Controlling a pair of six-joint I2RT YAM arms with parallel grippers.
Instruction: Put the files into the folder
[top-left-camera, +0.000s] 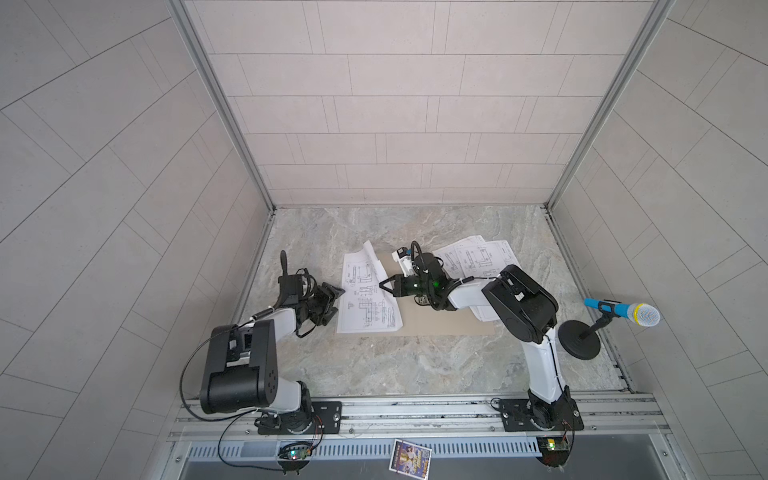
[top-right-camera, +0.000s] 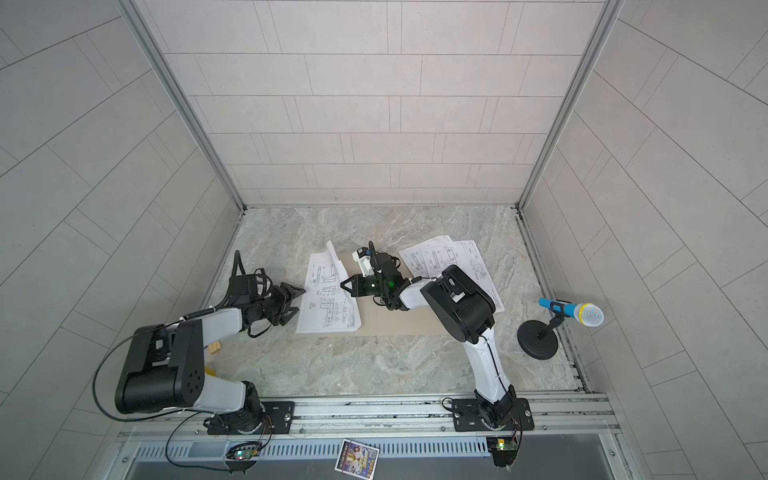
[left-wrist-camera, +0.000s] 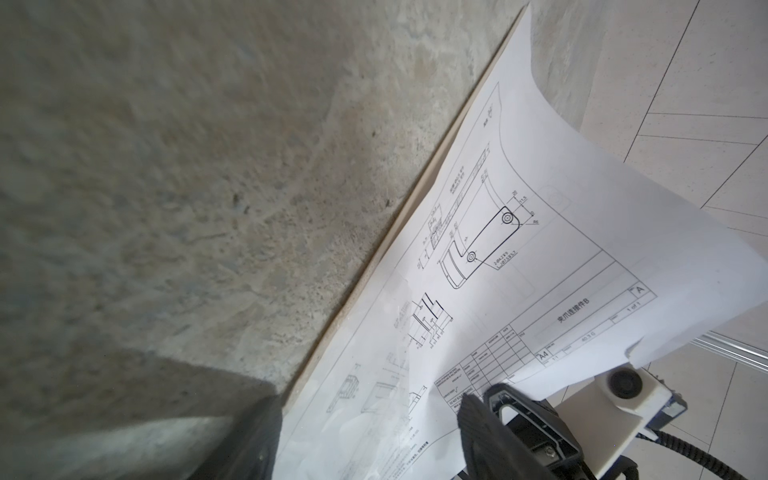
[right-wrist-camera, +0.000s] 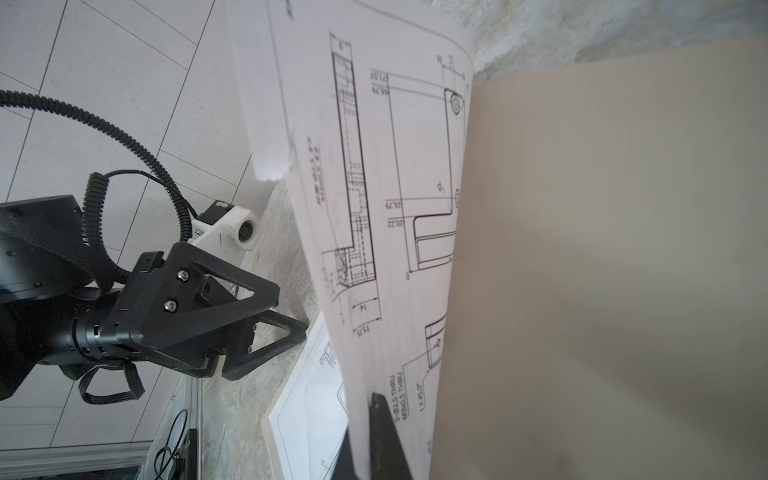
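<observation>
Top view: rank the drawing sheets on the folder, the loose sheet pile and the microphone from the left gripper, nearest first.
1. Drawing sheets on the folder, centre-left: right beside the left gripper.
2. Loose sheet pile, right of centre, toward the back.
3. Microphone, far right edge.

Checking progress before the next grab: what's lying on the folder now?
The drawing sheets cover the folder's left half; the right gripper is shut on the top one's edge. The middle is bare. The right arm hides its right part.

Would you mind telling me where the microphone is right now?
In both top views the microphone sits on its black stand at the table's right edge, just right of the right arm.
</observation>
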